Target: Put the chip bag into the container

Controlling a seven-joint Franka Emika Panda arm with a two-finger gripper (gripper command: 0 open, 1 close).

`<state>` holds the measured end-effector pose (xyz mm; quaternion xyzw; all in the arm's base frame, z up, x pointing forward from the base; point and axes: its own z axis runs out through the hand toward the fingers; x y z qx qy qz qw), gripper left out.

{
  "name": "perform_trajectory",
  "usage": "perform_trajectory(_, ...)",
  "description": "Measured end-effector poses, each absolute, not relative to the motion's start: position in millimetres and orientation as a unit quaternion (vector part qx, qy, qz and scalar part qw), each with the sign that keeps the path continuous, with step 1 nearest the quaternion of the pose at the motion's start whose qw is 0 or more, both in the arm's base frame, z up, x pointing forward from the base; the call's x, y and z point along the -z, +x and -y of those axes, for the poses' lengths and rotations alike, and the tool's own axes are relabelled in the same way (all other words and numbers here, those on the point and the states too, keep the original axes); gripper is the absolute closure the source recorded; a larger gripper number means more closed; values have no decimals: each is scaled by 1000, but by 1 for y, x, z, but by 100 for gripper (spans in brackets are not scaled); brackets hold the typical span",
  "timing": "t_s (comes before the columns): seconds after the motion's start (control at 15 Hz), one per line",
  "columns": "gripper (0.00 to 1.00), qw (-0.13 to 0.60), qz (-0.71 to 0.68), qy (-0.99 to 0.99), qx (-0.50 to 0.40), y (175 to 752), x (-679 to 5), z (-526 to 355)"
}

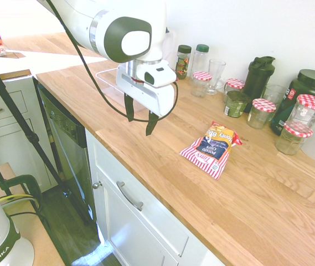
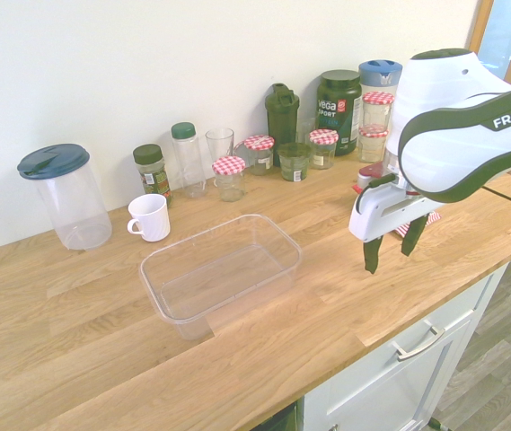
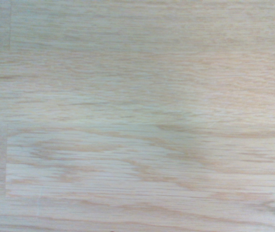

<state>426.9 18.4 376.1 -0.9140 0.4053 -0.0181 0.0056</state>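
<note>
The chip bag [image 1: 212,147], striped red and white with a dark blue panel and a yellow-orange top, lies flat on the wooden countertop [image 3: 137,116]. In the second exterior view the arm hides nearly all of it. The container [image 2: 224,274] is a shallow clear tub, empty, standing further along the counter; in the first exterior view only a bit of its wall [image 1: 106,83] shows behind the arm. My gripper [image 1: 140,119] [image 2: 392,247] hangs above bare wood between tub and bag, open and holding nothing. Only wood grain shows in the wrist view.
Along the wall stand jars with red-checked lids [image 1: 298,136], a drinking glass [image 2: 220,144], spice bottles [image 2: 151,169], a dark shaker [image 1: 258,75], a Vega tub [image 2: 339,106], a white mug [image 2: 151,217] and a blue-lidded pitcher [image 2: 65,193]. The counter's front edge [image 1: 146,176] runs near the gripper.
</note>
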Motion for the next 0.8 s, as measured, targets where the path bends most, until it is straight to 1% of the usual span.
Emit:
perform_trajectory(0.2, 0, 3, -408, -913, 19, 428, -376, -16)
perform_trajectory(0.4, 0, -11, -434, -900, 46, 438, -392, 8)
perform_trajectory(0.6, 0, -52, -475, -873, 95, 452, -409, 41)
perform_trajectory(0.8, 0, -107, -509, -843, 135, 475, -398, 60)
